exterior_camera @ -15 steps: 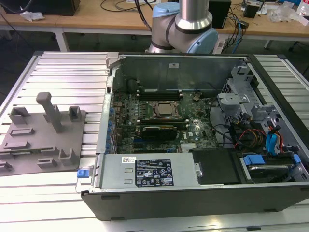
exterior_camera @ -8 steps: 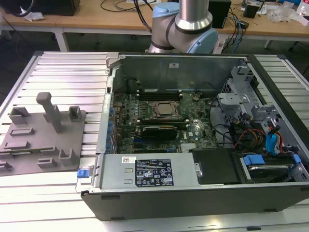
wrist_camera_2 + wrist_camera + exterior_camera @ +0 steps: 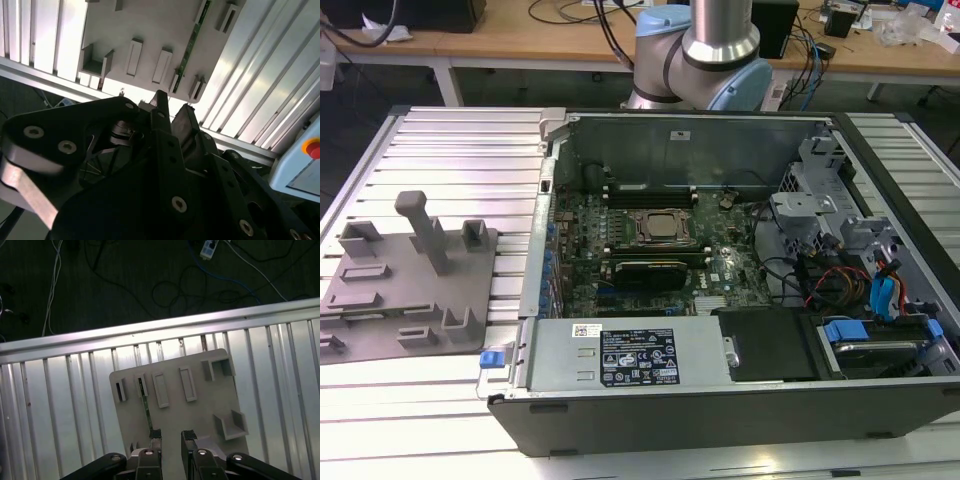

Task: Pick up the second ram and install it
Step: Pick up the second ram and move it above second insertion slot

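Hovers over the grey tray (image 3: 200, 390) with the gripper (image 3: 171, 436) spread open and nothing in the gap. Finds the second ram (image 3: 146, 407) standing on edge in a slot of that tray, close ahead of the gripper. Runs lengthwise straight away from the gripper, square to the line between the jaws. Sits off to one side all the same: near end just beside one fingertip (image 3: 155, 434), not within the gap. Judged apart, not touching.
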You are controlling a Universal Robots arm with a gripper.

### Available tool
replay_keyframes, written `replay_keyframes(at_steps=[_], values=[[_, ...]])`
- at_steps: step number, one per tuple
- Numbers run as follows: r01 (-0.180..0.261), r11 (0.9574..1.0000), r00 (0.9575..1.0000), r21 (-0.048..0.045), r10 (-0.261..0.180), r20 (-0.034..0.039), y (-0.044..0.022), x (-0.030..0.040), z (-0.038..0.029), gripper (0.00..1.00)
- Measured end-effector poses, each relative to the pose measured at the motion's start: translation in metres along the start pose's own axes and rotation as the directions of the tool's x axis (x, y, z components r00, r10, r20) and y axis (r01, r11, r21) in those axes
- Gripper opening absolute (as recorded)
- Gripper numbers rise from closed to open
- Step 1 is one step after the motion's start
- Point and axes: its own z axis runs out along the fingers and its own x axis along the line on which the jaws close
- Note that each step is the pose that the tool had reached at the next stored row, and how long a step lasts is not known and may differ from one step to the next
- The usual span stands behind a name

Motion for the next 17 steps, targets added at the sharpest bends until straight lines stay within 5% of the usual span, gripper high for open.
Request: replay_keyframes(at_steps=[17], values=[[0.0, 1.0, 1.0, 0.0, 0.0, 0.0001, -0.0006, 0.0003, 0.0133, 0.3]])
